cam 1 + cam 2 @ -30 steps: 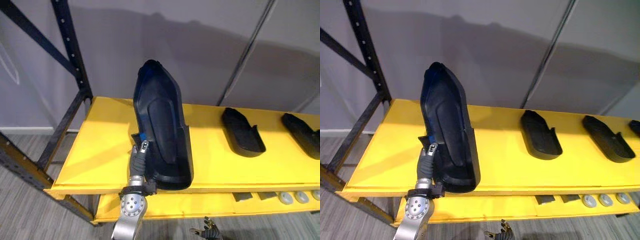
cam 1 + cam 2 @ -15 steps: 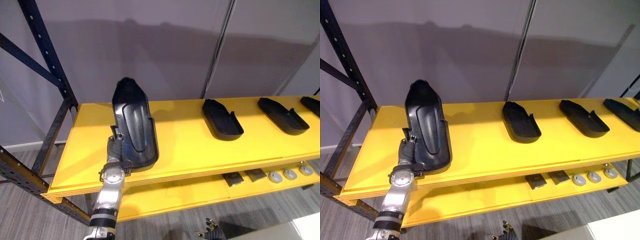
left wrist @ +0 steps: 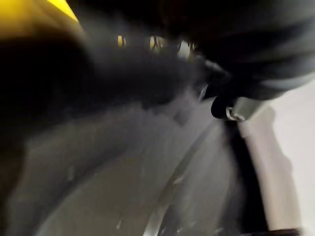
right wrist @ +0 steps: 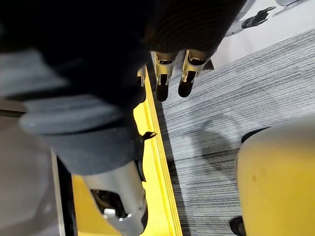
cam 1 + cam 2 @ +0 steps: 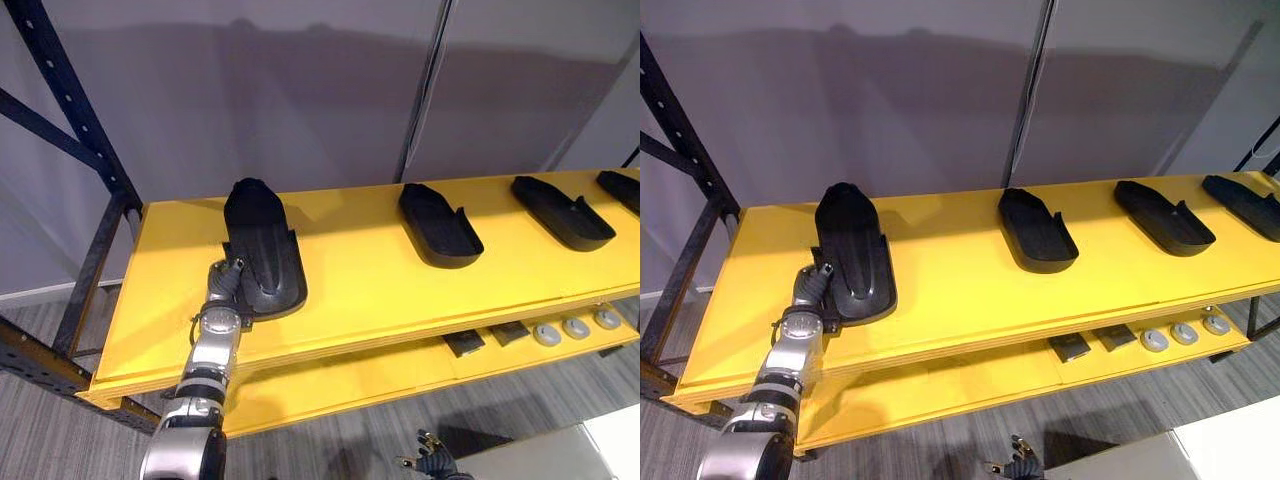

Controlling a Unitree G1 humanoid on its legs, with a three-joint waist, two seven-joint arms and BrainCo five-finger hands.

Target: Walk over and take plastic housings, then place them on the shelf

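Note:
A black plastic housing (image 5: 262, 250) is held tilted over the left part of the yellow shelf (image 5: 360, 290), its long side running away from me. My left hand (image 5: 222, 288) is at the housing's near left rim and touches it; the grip itself is hidden. My right hand (image 4: 170, 78) hangs low by the floor with straight fingers and nothing in it, and it also shows as the right hand (image 5: 430, 465) at the lower edge of the left eye view.
Three more black housings (image 5: 440, 225) (image 5: 562, 212) (image 5: 620, 190) lie along the shelf to the right. The lower shelf carries dark blocks (image 5: 465, 343) and round grey parts (image 5: 577, 327). A black rack upright (image 5: 75, 120) stands at left.
The housing, held upright a second ago, is now lower but still tilted. The camera has shifted, bringing more of the shelf's right part into view.

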